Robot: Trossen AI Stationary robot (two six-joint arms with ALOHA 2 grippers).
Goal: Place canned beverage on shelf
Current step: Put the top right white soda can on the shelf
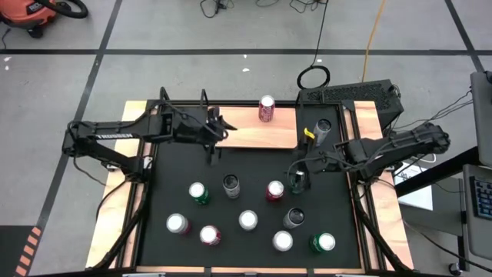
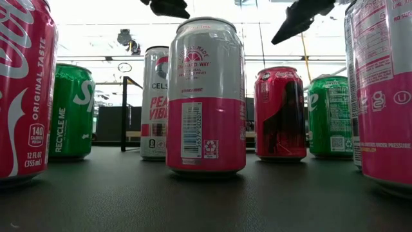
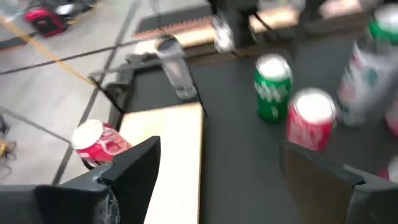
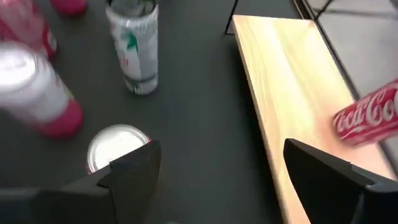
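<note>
The shelf (image 1: pixel 257 129) is a light-brown board lying at the mat's far edge. One red can (image 1: pixel 267 108) stands upright on its base at the board's far edge, also seen in the left wrist view (image 3: pixel 96 143) and the right wrist view (image 4: pixel 367 118). My left gripper (image 1: pixel 219 131) hovers open over the shelf's left end, with nothing between its fingers (image 3: pixel 217 149). My right gripper (image 1: pixel 298 171) hovers open over the mat near the shelf's right end, just above a green can (image 1: pixel 298 183). Nothing is between its fingers (image 4: pixel 217 149).
Several cans stand upright on the black mat (image 1: pixel 165 181), among them a silver one (image 1: pixel 231 185), a red one (image 1: pixel 274 190) and a green one (image 1: pixel 198 192). A slim silver can (image 1: pixel 323 129) stands right of the shelf. Wooden strips edge the mat.
</note>
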